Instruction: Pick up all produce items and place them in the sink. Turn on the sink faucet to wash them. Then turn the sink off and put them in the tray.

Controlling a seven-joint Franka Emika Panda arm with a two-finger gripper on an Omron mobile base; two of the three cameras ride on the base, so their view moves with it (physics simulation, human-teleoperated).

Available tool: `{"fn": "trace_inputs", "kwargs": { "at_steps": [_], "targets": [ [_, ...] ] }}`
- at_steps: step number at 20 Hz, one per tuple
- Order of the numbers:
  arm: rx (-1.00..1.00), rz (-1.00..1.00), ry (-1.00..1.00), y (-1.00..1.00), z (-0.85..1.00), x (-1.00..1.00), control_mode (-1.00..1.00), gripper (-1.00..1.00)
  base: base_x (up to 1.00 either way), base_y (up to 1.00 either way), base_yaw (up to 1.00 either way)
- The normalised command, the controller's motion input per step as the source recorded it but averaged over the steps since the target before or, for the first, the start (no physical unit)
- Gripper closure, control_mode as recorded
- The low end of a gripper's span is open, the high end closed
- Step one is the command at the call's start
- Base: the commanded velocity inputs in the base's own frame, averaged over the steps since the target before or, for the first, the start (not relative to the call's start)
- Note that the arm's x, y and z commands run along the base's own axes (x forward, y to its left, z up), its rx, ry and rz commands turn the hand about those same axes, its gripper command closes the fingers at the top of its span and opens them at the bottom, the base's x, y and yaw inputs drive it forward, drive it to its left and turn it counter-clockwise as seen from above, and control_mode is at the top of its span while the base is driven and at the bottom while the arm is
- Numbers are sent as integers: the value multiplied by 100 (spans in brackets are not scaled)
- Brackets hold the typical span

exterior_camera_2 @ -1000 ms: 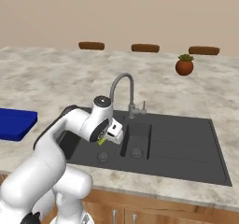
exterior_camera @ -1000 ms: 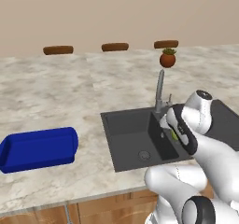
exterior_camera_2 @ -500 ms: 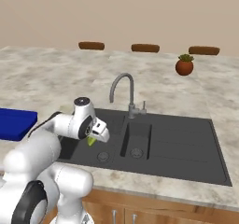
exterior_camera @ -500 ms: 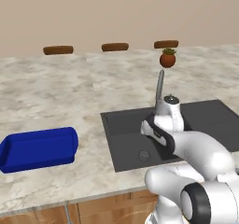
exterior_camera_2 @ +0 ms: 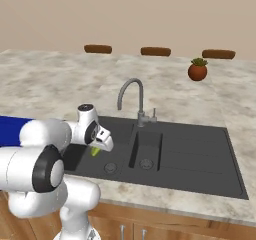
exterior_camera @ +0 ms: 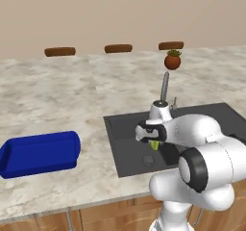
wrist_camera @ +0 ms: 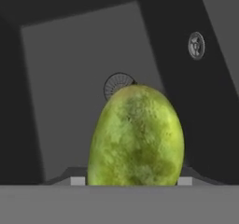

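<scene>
Hand view: fruit [wrist_camera: 135,136] over sink [wrist_camera: 60,92] basin

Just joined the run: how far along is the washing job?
Done: the fruit is picked up. In hand: the claw holds it above the sink basin. Left: any rinse under the faucet, then carrying it to the empty blue tray.

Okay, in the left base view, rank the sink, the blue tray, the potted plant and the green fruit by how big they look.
1. sink, largest
2. blue tray
3. potted plant, though it stands far back, so it looks smaller than it may be
4. green fruit, smallest, mostly covered by the hand
</scene>
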Motion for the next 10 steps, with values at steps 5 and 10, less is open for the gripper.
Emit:
{"fn": "trace_inputs", "kwargs": {
  "at_steps": [5, 10],
  "targets": [
    [-4, 0, 15, 19, -42, 31, -100, 100, 0, 0, 0],
    [-3, 0, 14, 6, -44, 10, -100, 100, 0, 0, 0]
  ]
}}
